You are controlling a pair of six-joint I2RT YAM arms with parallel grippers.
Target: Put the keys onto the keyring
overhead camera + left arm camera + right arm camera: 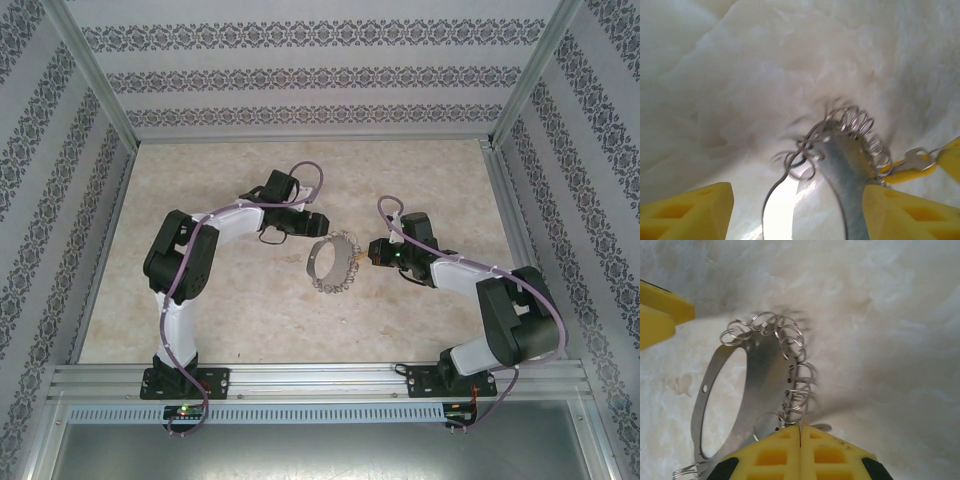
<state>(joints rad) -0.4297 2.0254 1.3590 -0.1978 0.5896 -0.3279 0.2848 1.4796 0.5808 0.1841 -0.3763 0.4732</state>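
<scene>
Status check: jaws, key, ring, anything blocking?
Left gripper jaws open, beside the keyring band. Right gripper jaws shut on the key, at the keyring's fringed edge. Nothing seen in the way.

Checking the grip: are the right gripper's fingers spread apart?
No, the right gripper has its yellow fingers pressed together beside the keyring.

Striped floral-patterned walls [300,80] rise behind and beside the beige marbled table [250,310]; a metal rail [320,378] runs along its near edge.
</scene>
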